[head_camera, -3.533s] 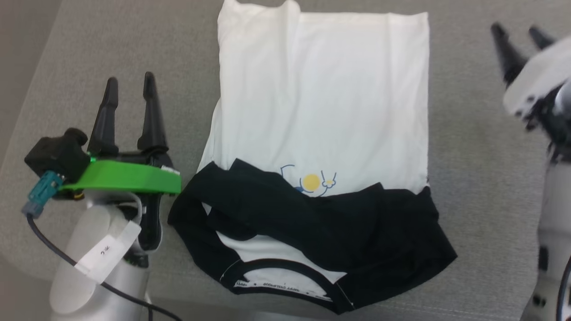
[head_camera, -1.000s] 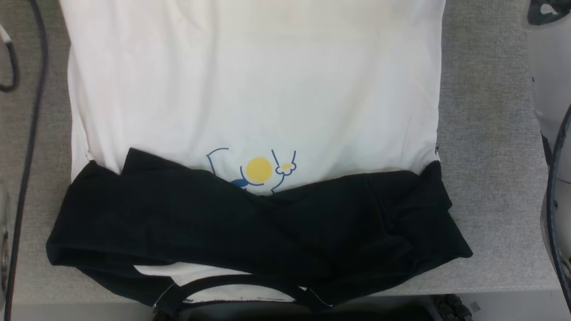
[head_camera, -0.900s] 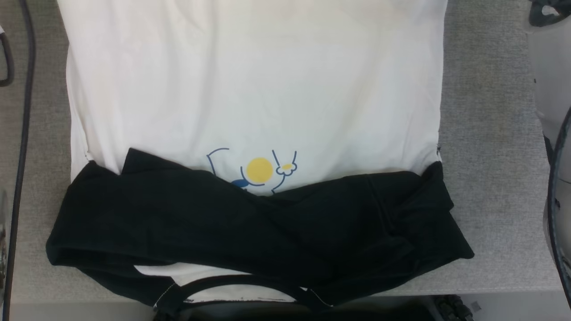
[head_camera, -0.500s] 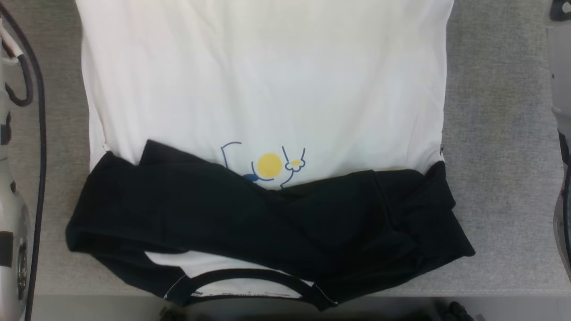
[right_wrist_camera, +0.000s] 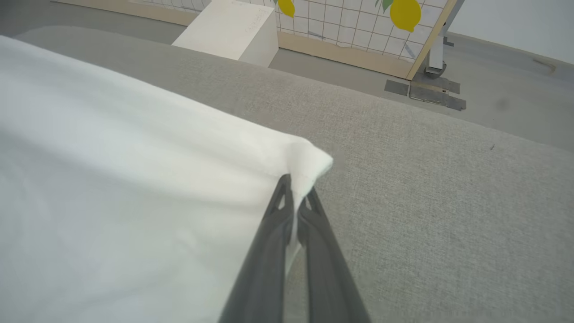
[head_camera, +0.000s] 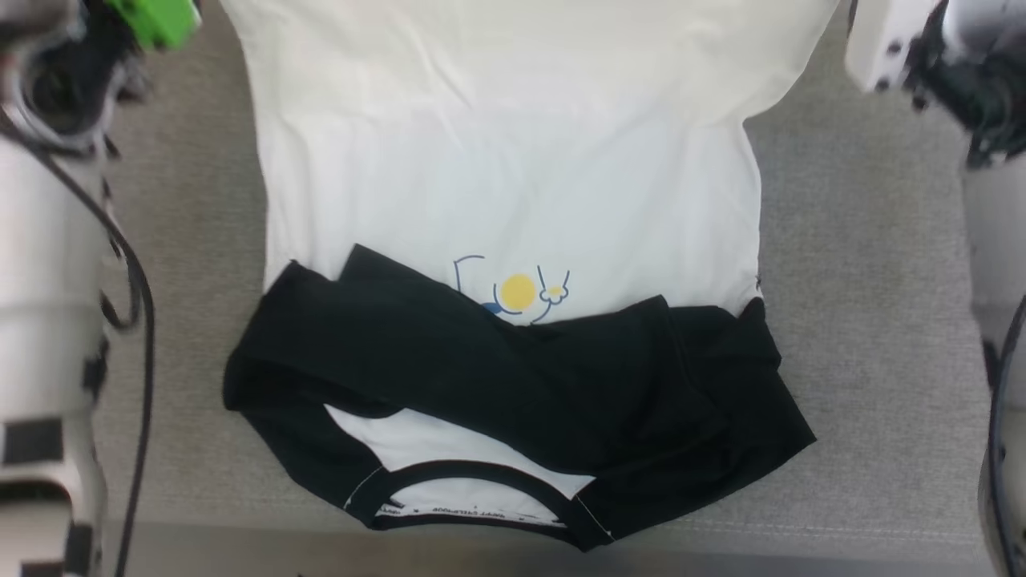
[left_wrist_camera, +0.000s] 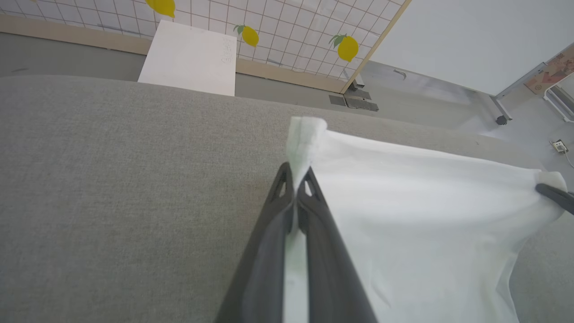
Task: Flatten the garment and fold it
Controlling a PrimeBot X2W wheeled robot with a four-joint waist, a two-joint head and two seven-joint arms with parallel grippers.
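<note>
- Laid up the centre of the head view as the garment (head_camera: 513,176): long axis vertical in frame, collar at the bottom, hem toward the top.
- Pinched at 2 hem corners. Clamped tight on 1 corner by the left gripper (left_wrist_camera: 296,172), centre of the left wrist view; clamped tight on the other by the right gripper (right_wrist_camera: 296,193), centre of the right wrist view.
- A small tuft of cloth poking past each pair of tips.
- Soft white knit, lightly creased; 2 black sleeves (head_camera: 449,361) folded across the chest and overlapping; black ribbed trim around the curved neckline.
- Resting on a grey table (head_camera: 866,320), coarse, matte weave.
- Partly hidden under a sleeve: small print (head_camera: 517,292), yellow circle with blue lines.
- Hem edge cut off by the top of the head view.
- Upper left of the left wrist view, beyond the table: rigid white box (left_wrist_camera: 188,58) before a gridded panel (left_wrist_camera: 291,27) with lemon pictures.
</note>
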